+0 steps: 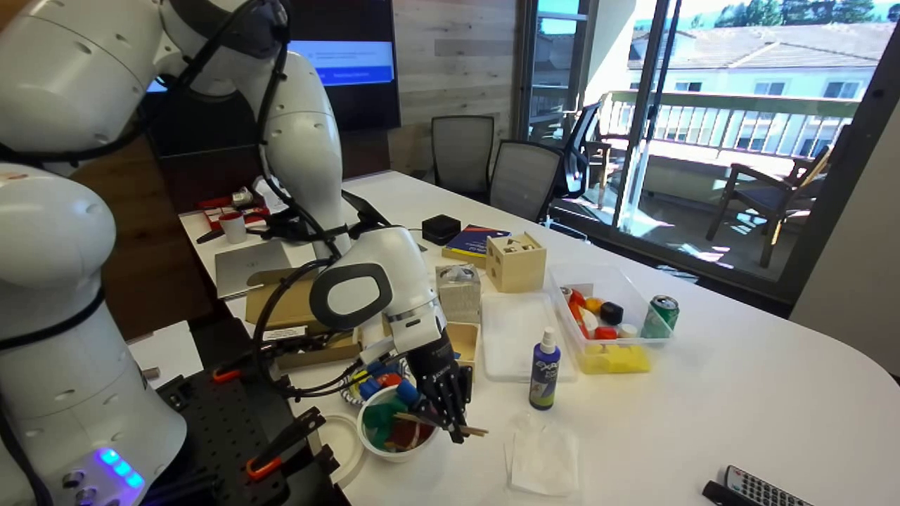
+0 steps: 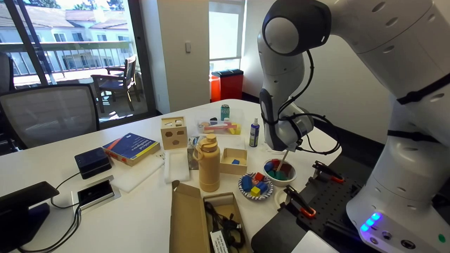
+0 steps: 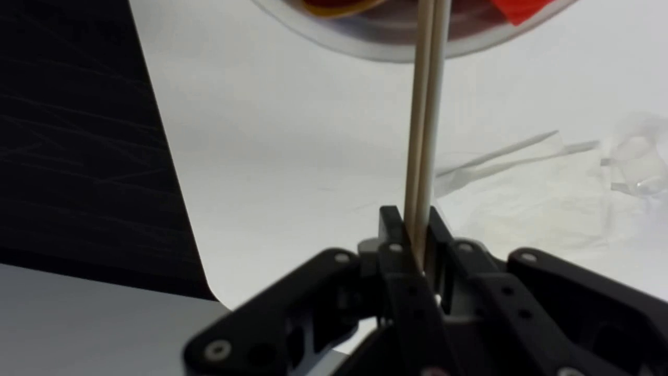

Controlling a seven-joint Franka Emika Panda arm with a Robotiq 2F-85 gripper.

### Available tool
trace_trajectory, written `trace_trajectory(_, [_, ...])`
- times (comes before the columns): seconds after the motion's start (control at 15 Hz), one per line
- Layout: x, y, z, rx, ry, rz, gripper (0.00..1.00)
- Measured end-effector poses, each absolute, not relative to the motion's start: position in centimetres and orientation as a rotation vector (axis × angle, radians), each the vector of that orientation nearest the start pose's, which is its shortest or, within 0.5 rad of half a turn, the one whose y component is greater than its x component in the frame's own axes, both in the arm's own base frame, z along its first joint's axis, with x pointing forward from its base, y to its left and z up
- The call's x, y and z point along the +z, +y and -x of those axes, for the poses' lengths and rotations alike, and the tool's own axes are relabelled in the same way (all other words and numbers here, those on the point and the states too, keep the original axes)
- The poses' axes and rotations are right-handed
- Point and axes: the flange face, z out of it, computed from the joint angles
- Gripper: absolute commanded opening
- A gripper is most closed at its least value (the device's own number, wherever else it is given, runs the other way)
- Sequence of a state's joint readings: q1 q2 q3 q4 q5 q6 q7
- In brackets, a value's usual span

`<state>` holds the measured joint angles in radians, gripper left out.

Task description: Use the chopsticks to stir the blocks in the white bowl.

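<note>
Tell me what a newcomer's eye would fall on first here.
Probably the big white arm, looming over the table in both exterior views. Next come the chopsticks, pinched in the gripper and slanting into the white bowl of coloured blocks. A sunlit balcony glares in the background.

By a round-ended white table (image 1: 703, 400) were borne a small round white bowl (image 1: 395, 457) and, just beside it, a round blue-and-white striped dish (image 2: 261, 197). An upright tan bottle (image 2: 209, 167), a blue spray bottle (image 1: 544, 374) and a cube-shaped pale wooden box (image 2: 177, 140) were also supported.
</note>
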<state>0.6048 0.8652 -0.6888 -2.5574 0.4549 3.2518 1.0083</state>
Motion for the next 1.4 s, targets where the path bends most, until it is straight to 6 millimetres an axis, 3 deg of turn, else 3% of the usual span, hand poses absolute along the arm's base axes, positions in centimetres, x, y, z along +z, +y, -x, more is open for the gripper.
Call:
trace_trajectory(0.2, [7.4, -16.2, -38.6, -0.68, 2.24, 2.737, 0.03])
trace_trajectory(0.47, [6.3, -16.5, -37.7, -0.68, 2.226, 2.829, 0.03])
trace_trajectory(0.93, [5.9, -14.8, -38.6, -0.677, 2.073, 2.912, 0.03])
trace_trajectory(1.2, [6.1, -13.0, -39.6, -0.647, 1.982, 2.894, 0.03])
trace_trajectory(1.4, [6.5, -12.7, -40.2, -0.695, 1.944, 2.871, 0.03])
